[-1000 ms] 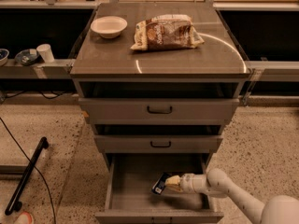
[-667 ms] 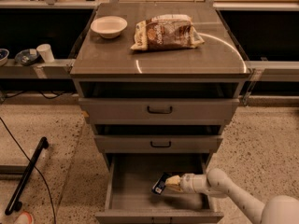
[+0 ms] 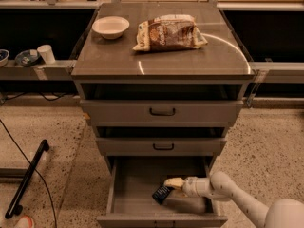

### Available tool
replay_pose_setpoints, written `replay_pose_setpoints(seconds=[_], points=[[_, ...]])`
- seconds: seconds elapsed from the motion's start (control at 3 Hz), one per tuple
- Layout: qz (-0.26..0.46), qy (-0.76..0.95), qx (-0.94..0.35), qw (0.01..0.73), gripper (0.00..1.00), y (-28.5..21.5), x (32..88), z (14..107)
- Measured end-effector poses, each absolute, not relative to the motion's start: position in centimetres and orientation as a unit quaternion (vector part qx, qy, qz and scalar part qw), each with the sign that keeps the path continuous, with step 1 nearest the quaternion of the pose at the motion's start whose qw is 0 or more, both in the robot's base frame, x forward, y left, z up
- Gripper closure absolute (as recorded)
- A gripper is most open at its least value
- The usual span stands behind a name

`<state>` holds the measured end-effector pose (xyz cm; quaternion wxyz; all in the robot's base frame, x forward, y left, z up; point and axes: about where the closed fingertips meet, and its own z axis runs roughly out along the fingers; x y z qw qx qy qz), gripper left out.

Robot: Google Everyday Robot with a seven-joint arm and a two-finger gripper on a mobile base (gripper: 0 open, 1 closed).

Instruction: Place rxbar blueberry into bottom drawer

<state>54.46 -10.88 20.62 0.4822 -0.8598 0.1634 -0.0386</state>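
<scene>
The rxbar blueberry (image 3: 161,193), a small dark blue bar, is inside the open bottom drawer (image 3: 135,205), tilted, just left of and below the tip of my gripper. My gripper (image 3: 171,183) reaches into the drawer from the right, low over its grey floor, with the white arm behind it. The bar's upper end meets the gripper's tip; I cannot tell whether it is held or lies on the drawer floor.
The two upper drawers (image 3: 162,111) stand slightly open. On the cabinet top lie a white bowl (image 3: 110,26) and a brown-and-white snack bag (image 3: 168,33). A black bar and cable (image 3: 26,177) lie on the floor at left.
The blue bar sits a little lower and nearer the drawer's front than before. The gripper has hardly moved.
</scene>
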Motion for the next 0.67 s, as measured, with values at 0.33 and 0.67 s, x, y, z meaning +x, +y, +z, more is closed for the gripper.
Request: replay_pose_setpoints(seconds=[0.33, 0.67], points=[[-0.039, 0.163, -0.86, 0.482, 0.0, -10.87, 54.46, 20.62], [-0.039, 0.163, -0.86, 0.482, 0.0, -10.87, 54.46, 20.62]])
